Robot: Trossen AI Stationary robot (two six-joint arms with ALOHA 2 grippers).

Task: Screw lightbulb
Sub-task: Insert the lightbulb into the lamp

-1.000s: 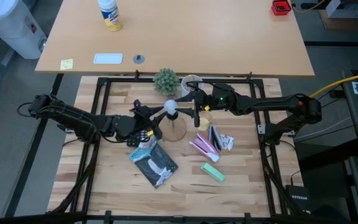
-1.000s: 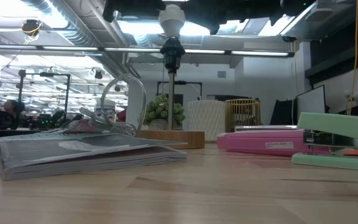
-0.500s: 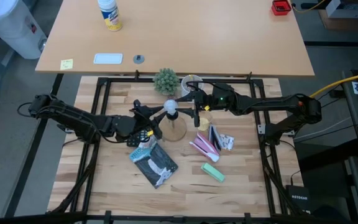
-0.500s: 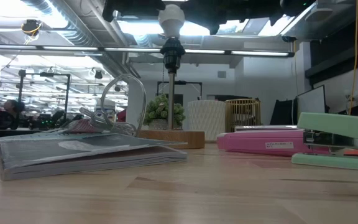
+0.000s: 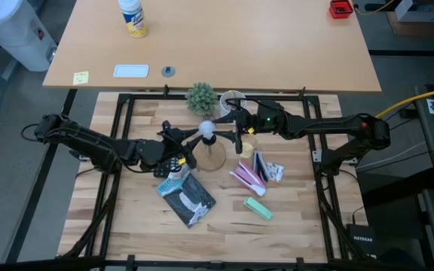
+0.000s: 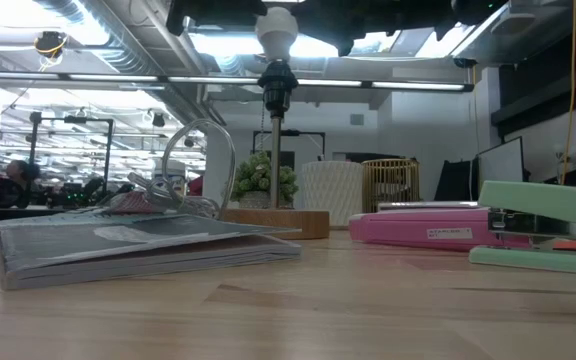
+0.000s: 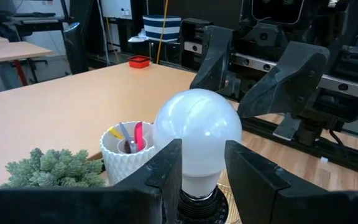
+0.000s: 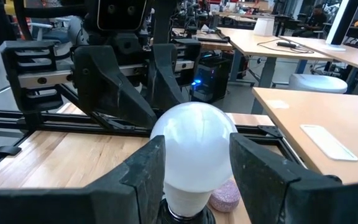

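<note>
The whitish pear-shaped lightbulb [image 7: 197, 138] already sits in the black socket, between the spread fingers of both the left gripper [image 7: 201, 169] and right gripper [image 8: 194, 169]; final tightening probably remains

Wooden table [image 5: 134, 218]: booklet [image 5: 188, 197], stapler [image 5: 258, 208]

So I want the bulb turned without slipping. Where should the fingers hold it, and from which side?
Grip the bulb at its narrowing lower body just above the socket, from the side. It stands upright, and its smooth round top gives no purchase. Both the left gripper and right gripper already straddle it there.
</note>
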